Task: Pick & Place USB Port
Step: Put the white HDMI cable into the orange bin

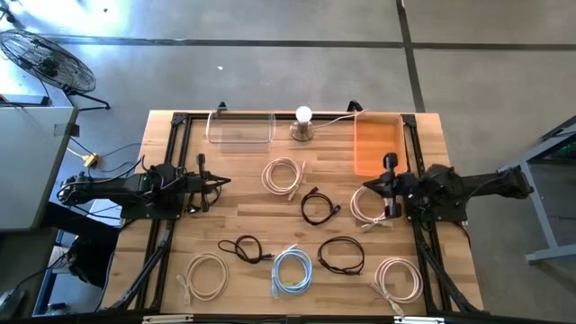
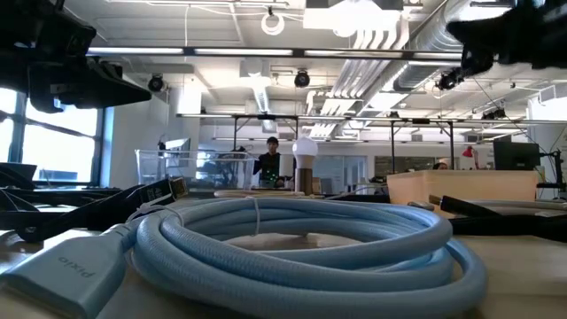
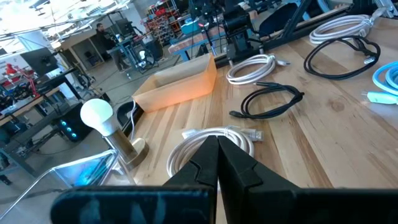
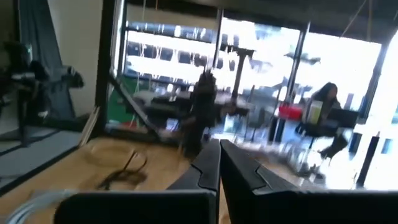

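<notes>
Several coiled USB cables lie flat on the wooden table (image 1: 243,216): white ones (image 1: 283,174) (image 1: 367,205) (image 1: 399,277), black ones (image 1: 317,205) (image 1: 342,255) and a light blue one (image 1: 292,270), which fills the low view (image 2: 310,239). My left gripper (image 1: 225,183) hovers at the table's left side, shut and empty, its fingers (image 3: 217,149) pointing toward the white coil (image 3: 214,140). My right gripper (image 1: 364,187) hovers at the right side, shut and empty (image 4: 219,152), beside a white coil.
A clear bin (image 1: 240,128), a lamp with a white bulb (image 1: 303,123) and an orange bin (image 1: 378,144) stand along the far edge. Black frame rails run down both sides of the table. More coils (image 1: 207,274) (image 1: 245,249) lie near the front edge.
</notes>
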Controlling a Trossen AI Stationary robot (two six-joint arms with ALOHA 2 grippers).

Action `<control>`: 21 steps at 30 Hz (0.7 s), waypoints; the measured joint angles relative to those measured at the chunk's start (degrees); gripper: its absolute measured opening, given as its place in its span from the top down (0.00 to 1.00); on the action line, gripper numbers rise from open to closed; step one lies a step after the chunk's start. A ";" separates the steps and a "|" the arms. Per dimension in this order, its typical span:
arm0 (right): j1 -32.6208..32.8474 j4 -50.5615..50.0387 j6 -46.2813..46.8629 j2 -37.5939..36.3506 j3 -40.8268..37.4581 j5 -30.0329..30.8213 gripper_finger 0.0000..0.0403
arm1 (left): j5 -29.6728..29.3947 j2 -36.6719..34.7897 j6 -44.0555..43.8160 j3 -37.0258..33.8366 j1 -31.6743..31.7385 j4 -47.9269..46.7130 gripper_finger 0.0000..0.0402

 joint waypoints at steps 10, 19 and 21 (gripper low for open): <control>-0.01 -16.41 0.29 20.07 23.08 0.37 0.99 | -0.02 0.00 0.00 0.00 0.00 0.00 1.00; -0.10 -26.80 -1.13 47.51 42.81 4.41 0.83 | -0.02 0.02 0.00 0.00 0.00 0.00 1.00; -0.11 -27.78 -3.43 52.72 46.55 7.28 0.74 | -0.02 0.00 0.00 0.00 0.00 -0.01 1.00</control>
